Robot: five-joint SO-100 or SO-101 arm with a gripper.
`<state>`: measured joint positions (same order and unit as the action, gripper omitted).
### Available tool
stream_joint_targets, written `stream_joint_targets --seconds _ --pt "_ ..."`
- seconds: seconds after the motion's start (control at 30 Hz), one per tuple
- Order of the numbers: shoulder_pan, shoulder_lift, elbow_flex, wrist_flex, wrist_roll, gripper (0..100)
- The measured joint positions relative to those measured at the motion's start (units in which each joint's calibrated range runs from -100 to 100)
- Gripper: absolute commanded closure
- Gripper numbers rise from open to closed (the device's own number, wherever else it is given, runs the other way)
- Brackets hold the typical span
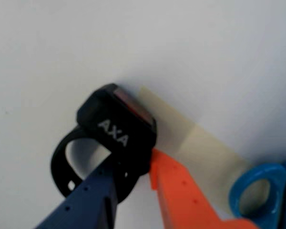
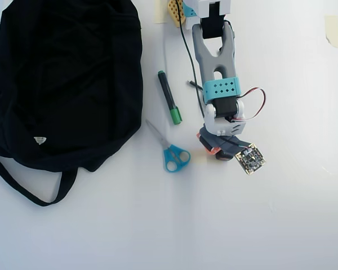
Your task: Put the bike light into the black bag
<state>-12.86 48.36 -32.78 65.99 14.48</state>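
Bike light (image 1: 117, 129) pinched between lowered gripper (image 1: 133, 169) fingers on table (image 1: 205, 52)

The surface (image 2: 304, 225) is plain white and matte. In the overhead view the bag (image 2: 67, 79) lies on its left part, filling the upper left, with its strap (image 2: 28, 188) looping out toward the lower edge. Right of the bag lies a pen (image 2: 169, 97) with a green cap, slanted, and just below it the scissors (image 2: 168, 147) with blue handles, blades pointing up-left toward the bag. A piece of pale tape (image 2: 332, 29) sticks near the upper right corner. In the wrist view the light (image 1: 117, 126) rests on the surface, loop to the left, beside a pale tape strip (image 1: 195, 148), with the scissors' blue handles at the right edge.
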Motion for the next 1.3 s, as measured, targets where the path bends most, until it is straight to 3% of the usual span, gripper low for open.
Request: stream_joint_targets --seconds 0.33,0.87,1.13,1.3 --pt "-0.3 0.1 -1.1 0.9 -0.2 98" --pt "-1.1 0.2 -26.3 31.1 -1.3 98" --pt "-1.4 0.0 -28.5 32.3 -1.3 98" --pt "-1.4 -7.2 -20.1 32.4 -1.3 98"
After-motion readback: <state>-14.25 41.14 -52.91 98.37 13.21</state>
